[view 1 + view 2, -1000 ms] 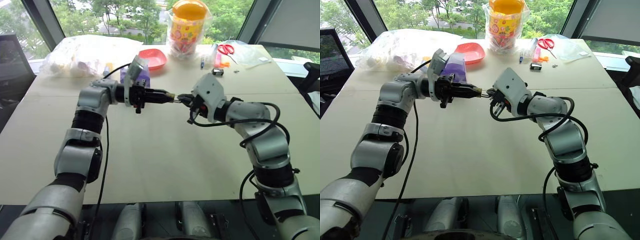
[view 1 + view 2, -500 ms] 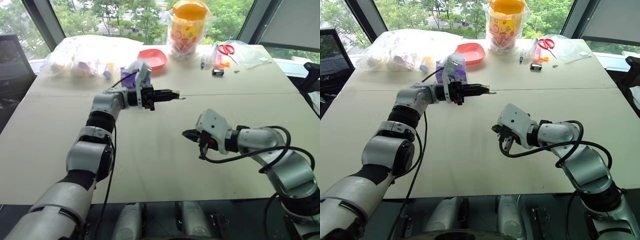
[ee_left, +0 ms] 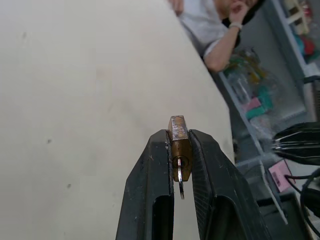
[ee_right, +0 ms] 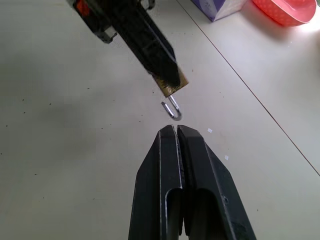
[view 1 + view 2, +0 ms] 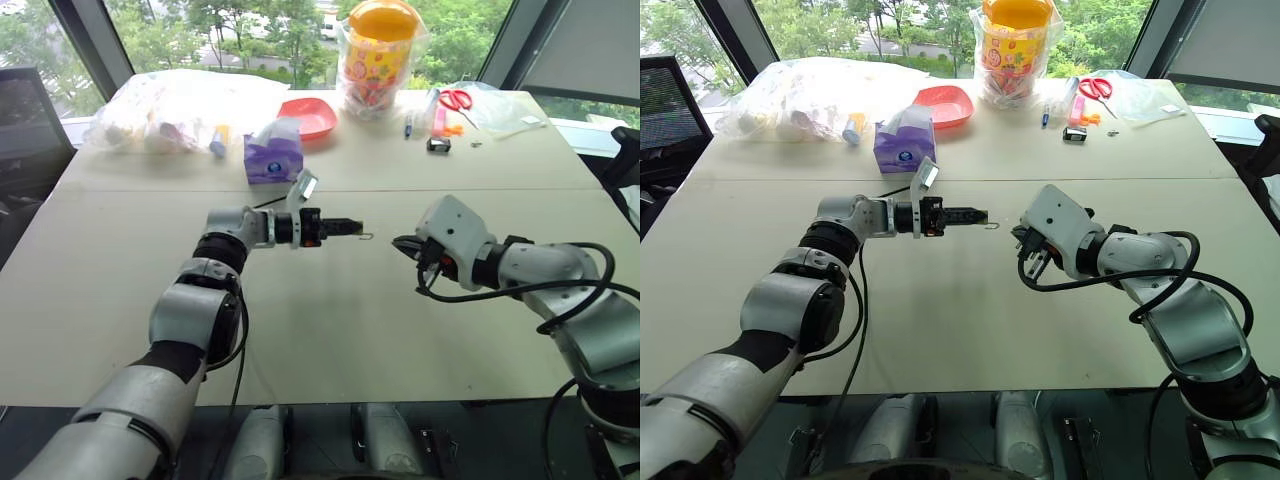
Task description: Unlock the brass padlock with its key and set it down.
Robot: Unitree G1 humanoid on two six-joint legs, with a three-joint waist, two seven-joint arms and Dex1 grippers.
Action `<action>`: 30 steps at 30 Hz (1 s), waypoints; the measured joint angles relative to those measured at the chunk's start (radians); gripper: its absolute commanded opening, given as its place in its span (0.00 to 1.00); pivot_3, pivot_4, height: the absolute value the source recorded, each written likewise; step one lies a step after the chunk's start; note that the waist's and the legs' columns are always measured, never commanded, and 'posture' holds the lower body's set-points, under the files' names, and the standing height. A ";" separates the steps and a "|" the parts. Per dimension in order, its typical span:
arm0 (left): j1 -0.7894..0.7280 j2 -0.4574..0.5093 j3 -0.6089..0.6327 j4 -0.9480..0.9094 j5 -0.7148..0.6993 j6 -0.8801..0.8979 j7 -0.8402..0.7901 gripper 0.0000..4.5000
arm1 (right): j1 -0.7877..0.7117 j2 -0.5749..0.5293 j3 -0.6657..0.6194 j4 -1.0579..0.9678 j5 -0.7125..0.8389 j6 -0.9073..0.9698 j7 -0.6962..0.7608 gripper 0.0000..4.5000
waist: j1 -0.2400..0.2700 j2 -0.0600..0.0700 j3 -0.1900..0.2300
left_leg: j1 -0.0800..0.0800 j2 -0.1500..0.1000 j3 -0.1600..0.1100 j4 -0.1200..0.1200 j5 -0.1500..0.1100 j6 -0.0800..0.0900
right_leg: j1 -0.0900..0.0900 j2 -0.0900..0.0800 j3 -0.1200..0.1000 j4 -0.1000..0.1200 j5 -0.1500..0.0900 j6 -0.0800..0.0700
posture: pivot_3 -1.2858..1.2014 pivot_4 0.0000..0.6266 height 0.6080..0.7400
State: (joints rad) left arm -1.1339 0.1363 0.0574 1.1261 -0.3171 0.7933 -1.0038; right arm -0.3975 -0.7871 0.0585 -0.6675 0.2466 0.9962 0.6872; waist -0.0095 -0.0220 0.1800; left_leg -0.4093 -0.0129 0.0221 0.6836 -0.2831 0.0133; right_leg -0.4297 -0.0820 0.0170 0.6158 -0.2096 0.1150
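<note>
Spanning the scene, the broad beige table (image 5: 330,330) lies under both my arms. My left gripper (image 5: 978,215) pinches the small brass-bodied padlock (image 4: 173,86) low over the table's middle, its silvery shackle poking right, sprung open I judge. The tiny silvery key (image 3: 179,175) sits in the keyhole. My right gripper (image 4: 176,134), fingers pressed together and empty, hangs just right of the lock, leaving room to set it down.
</note>
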 measured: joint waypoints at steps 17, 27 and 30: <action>0.024 -0.021 -0.035 0.005 0.095 -0.210 0.040 0.86 | 0.005 -0.095 0.079 -0.010 -0.028 -0.077 0.011 0.00 | 0.001 -0.001 -0.003 | 0.004 0.000 0.001 0.001 0.000 -0.001 | 0.004 -0.001 0.000 -0.001 0.000 -0.002 | 0.52 0.24 1.00; 0.252 0.238 -0.102 -0.432 0.122 -0.238 -0.140 0.86 | 0.081 -0.133 0.051 -0.023 -0.025 -0.087 0.031 0.00 | -0.003 -0.001 -0.002 | 0.000 0.005 0.001 -0.002 0.000 -0.001 | -0.003 0.001 0.001 0.001 0.001 -0.002 | 0.52 0.24 1.00; 0.347 0.305 -0.081 -0.648 0.103 -0.236 -0.136 0.86 | 0.103 -0.132 0.034 -0.038 -0.023 -0.098 0.030 0.00 | 0.008 -0.001 -0.002 | -0.001 0.003 0.001 -0.002 0.000 -0.001 | -0.002 -0.005 0.001 -0.001 -0.001 -0.006 | 0.52 0.24 1.00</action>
